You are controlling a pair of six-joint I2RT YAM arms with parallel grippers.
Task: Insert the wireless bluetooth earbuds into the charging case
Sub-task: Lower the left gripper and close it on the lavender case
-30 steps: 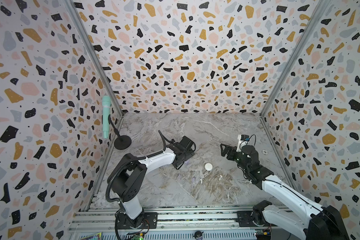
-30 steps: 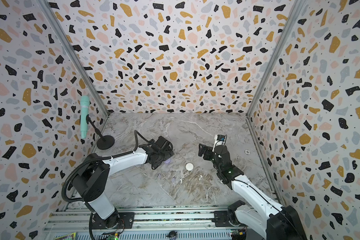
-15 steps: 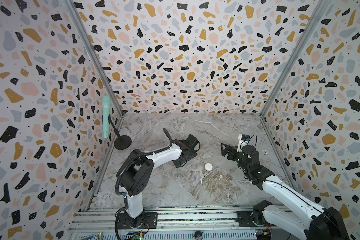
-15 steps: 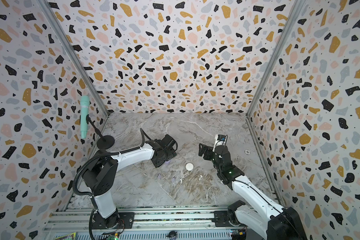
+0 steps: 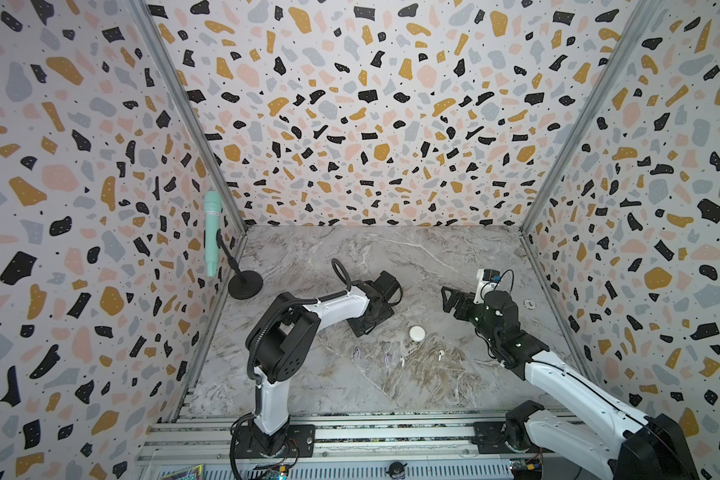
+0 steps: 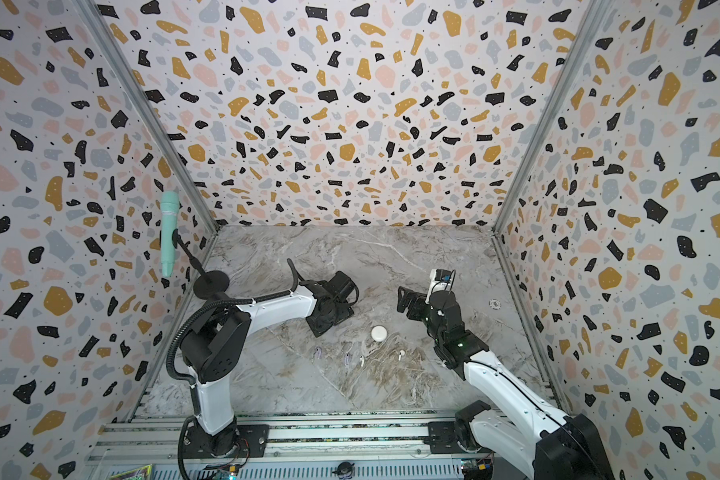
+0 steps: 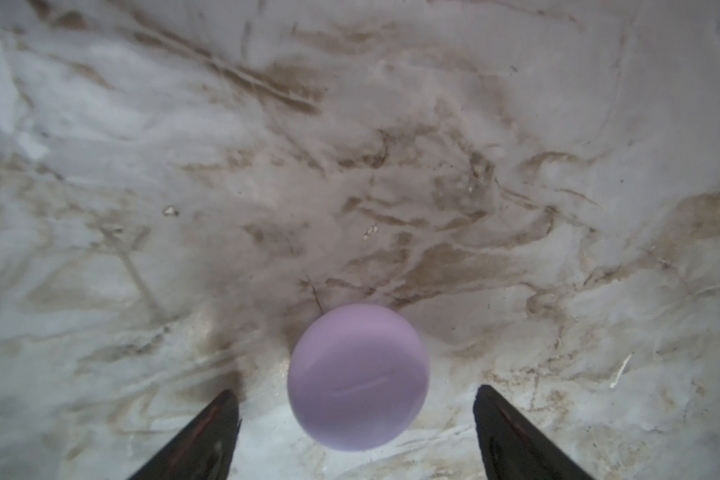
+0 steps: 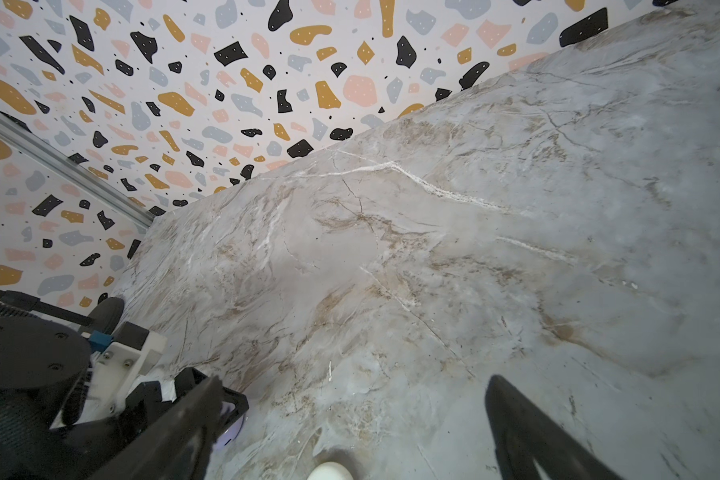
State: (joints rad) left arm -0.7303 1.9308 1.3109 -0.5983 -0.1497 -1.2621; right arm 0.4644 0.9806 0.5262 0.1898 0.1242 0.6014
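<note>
A round lavender charging case (image 7: 358, 376) lies on the marble floor between the open fingers of my left gripper (image 7: 355, 392), with a gap on each side. In both top views my left gripper (image 5: 368, 322) hides that case. A round white charging case (image 5: 417, 333) lies shut in the middle. Nearer the front lie two lavender earbuds (image 5: 357, 353) (image 5: 387, 358) and two white earbuds (image 5: 402, 360) (image 5: 440, 354). My right gripper (image 5: 454, 301) hangs open and empty, right of the white case (image 8: 329, 471).
A mint microphone (image 5: 211, 232) on a black round-based stand (image 5: 245, 284) stands at the back left corner. A small round disc (image 5: 529, 304) lies near the right wall. Patterned walls close in three sides; a metal rail (image 5: 350, 436) runs along the front.
My left arm's elbow has swung to the right while its gripper stayed over the lavender case, and its jaws have narrowed a little. The right arm has not moved.
</note>
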